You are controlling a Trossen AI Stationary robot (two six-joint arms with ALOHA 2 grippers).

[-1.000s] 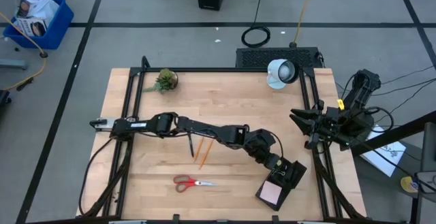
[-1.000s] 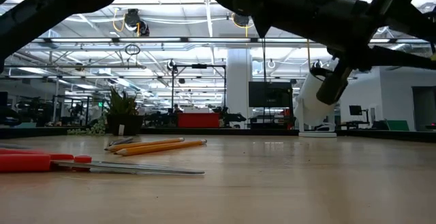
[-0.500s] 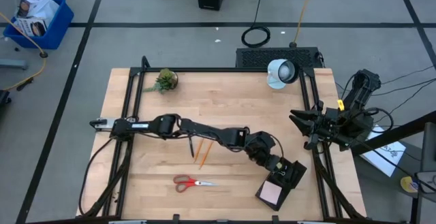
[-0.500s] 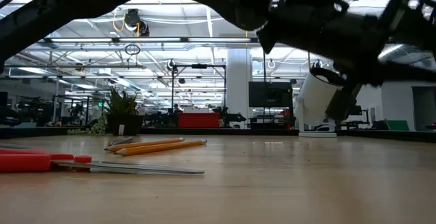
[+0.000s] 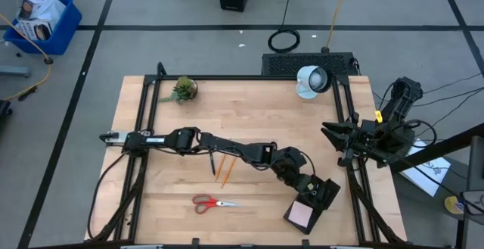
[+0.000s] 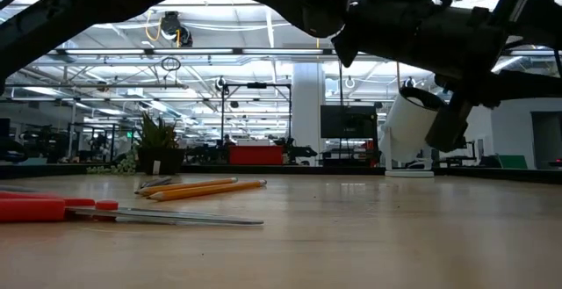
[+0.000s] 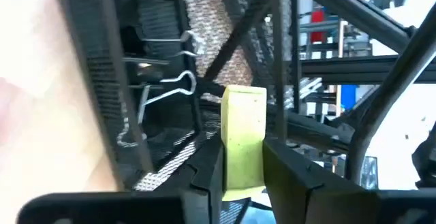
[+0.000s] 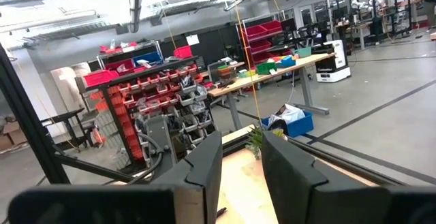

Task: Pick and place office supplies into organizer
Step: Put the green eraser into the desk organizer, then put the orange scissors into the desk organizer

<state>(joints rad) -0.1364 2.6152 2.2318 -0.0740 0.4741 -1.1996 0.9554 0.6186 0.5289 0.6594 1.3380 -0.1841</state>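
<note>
The black mesh organizer [image 5: 324, 194] sits near the table's front right, with a pink sticky-note pad [image 5: 302, 216] in its near end. My left gripper [image 5: 311, 186] reaches over it, opening around a small yellow-green block [image 7: 243, 115]. Wire-handled binder clips [image 7: 170, 88] lie in a compartment beyond the block. Red-handled scissors [image 5: 214, 202] and orange pencils [image 5: 224, 170] lie flat on the wood to the left. My right gripper [image 8: 242, 163] waits at the table's right edge, open, with nothing between its fingers. My left gripper is letting go of the yellow-green block between its two fingers. The block's upper half sticks out past the fingertips, over the organizer's mesh compartments [image 7: 163, 149]. Whether its far end touches the mesh cannot be told.
A small potted plant [image 5: 184, 89] stands at the far left corner and a round white lamp [image 5: 311, 81] at the far right. A black frame [image 5: 145, 120] runs round the table. Bare wood lies between the pencils and the lamp.
My left gripper has tipped a little downward over the organizer; in the low view its arm has sunk slightly. The scissors and pencils lie where they were.
</note>
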